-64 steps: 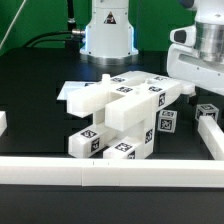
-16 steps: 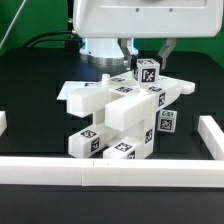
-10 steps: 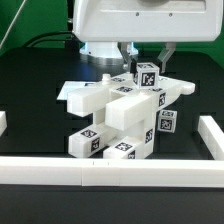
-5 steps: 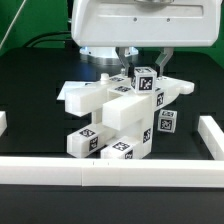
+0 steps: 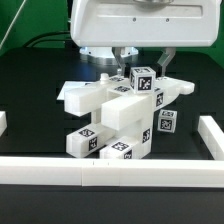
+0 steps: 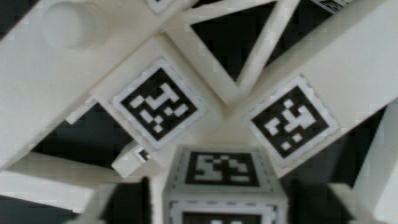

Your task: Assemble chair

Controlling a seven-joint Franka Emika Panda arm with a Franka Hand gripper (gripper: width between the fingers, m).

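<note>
The partly joined chair (image 5: 108, 108), chunky white parts with square marker tags, stands in the middle of the black table. My gripper (image 5: 143, 66) is opening around a white tagged leg block (image 5: 143, 79) that rests on the chair's rear upper part. In the wrist view the leg block (image 6: 222, 178) sits between my dark fingers (image 6: 327, 203), and the chair's X-braced panel (image 6: 164, 102) with its tags lies right behind it. My gripper (image 6: 222, 208) is at that view's edge.
Long low white border rails run along the front (image 5: 110, 170), the exterior view's right (image 5: 211, 131) and its left (image 5: 3, 122). The arm's white body (image 5: 140, 25) hangs over the back of the table. Cables lie at the back left (image 5: 45, 42).
The arm came from the exterior view's right to over the chair, now letting go of the leg block. Over the last second it has lowered the block slightly toward the chair.
</note>
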